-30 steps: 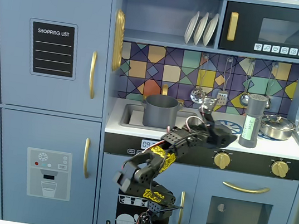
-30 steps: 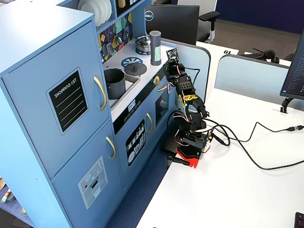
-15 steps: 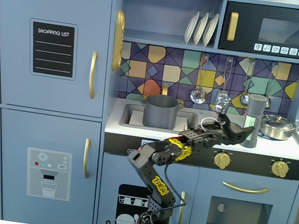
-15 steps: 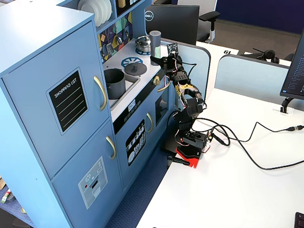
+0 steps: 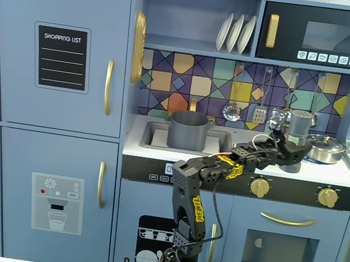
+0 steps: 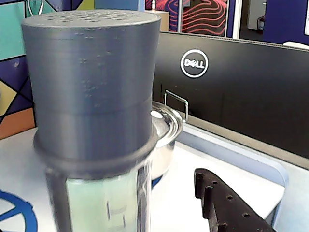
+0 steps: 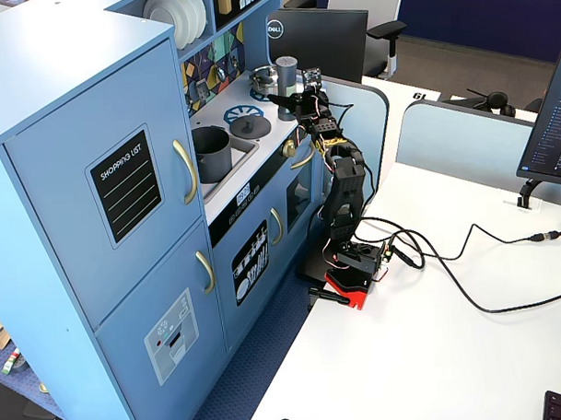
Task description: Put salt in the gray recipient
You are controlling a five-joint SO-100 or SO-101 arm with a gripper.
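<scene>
Salt [image 5: 297, 140] upright, long axis vertical, cap up, on the right of the counter, just left of the silver pan [image 5: 326, 148]. Gripper [image 5: 289, 150] at the shaker's lower body; in the wrist view one black finger [image 6: 219, 205] sits right of the salt [image 6: 94, 96], apart from it. Can't tell jaw gap or contact. Pot [image 5: 188, 129] in the sink, far left of the salt.

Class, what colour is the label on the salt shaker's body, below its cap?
Pale green, on the salt shaker, below its gray cap; clearest in the wrist view.
</scene>
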